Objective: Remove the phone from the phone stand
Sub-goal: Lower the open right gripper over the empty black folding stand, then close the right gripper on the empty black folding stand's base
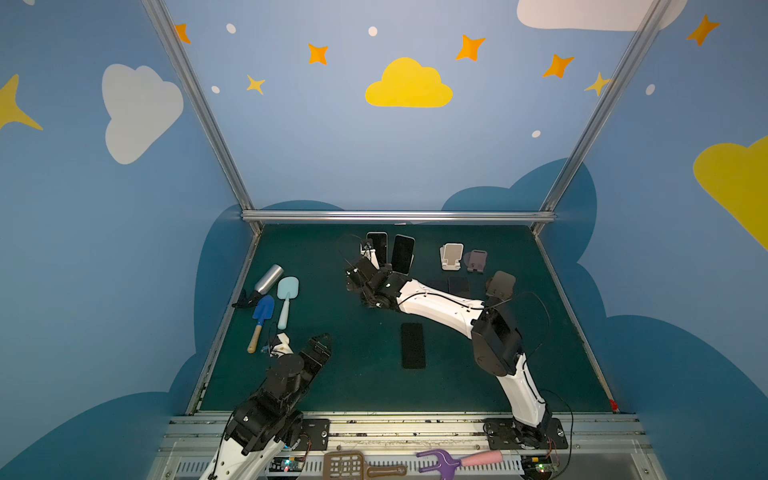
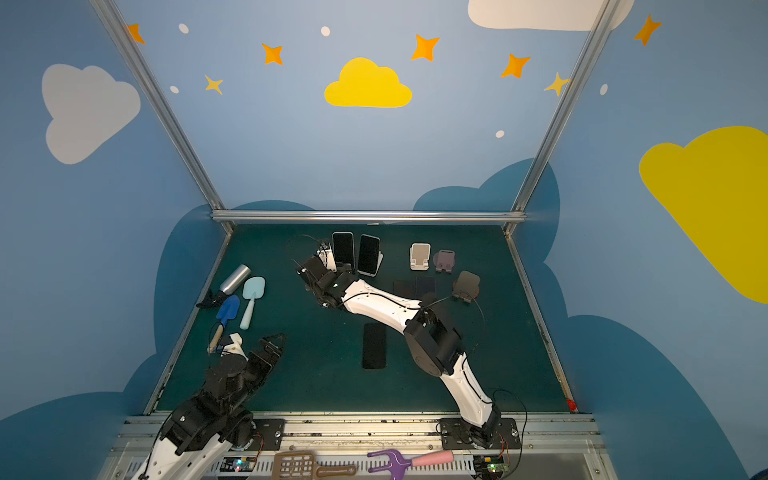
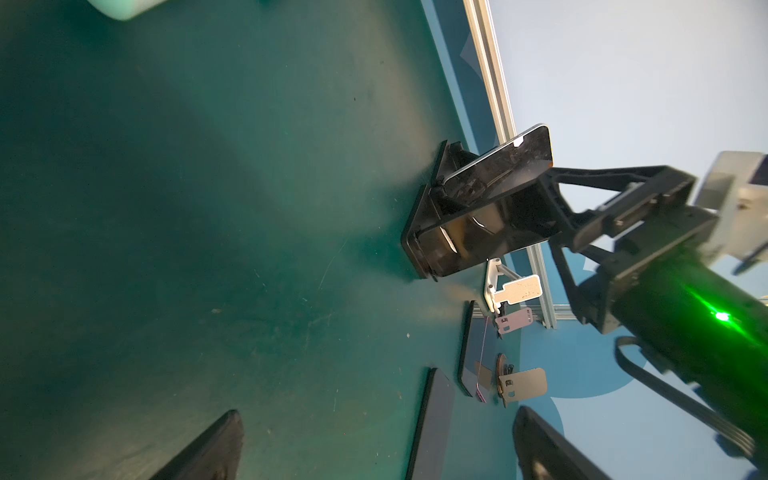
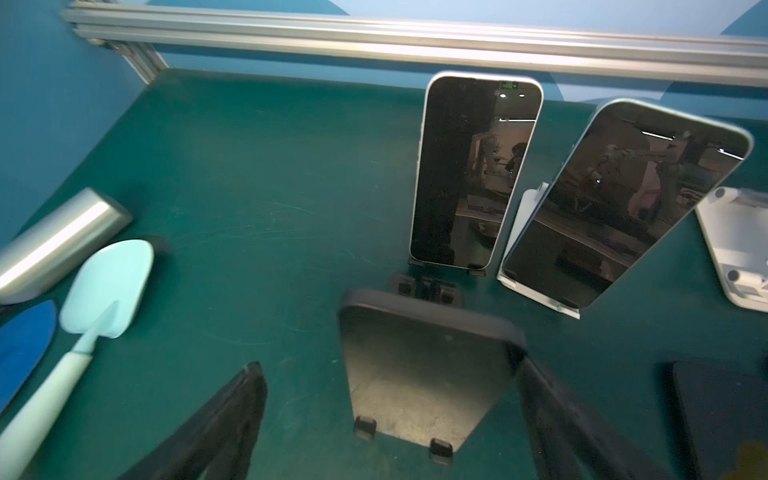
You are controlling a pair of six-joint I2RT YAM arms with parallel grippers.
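Observation:
Two dark-screened phones stand upright at the back of the green table. The left phone (image 1: 377,247) (image 4: 473,170) leans in a black phone stand (image 4: 424,286). The right phone (image 1: 403,253) (image 4: 623,203) leans in a white stand (image 4: 528,208). My right gripper (image 1: 376,268) (image 4: 390,368) is open just in front of the left phone, not touching it. An empty black stand (image 4: 428,374) sits between its fingers (image 4: 237,415). My left gripper (image 1: 326,338) (image 3: 378,415) hovers open over the front left of the table, holding nothing.
Empty white (image 1: 452,255), purple (image 1: 477,259) and brown (image 1: 500,282) stands are at the back right. One black phone (image 1: 412,345) lies flat mid-table and a dark one (image 1: 458,286) lies near the stands. A steel bottle (image 1: 268,278), pale shovel (image 1: 286,299) and blue trowel (image 1: 262,311) lie left.

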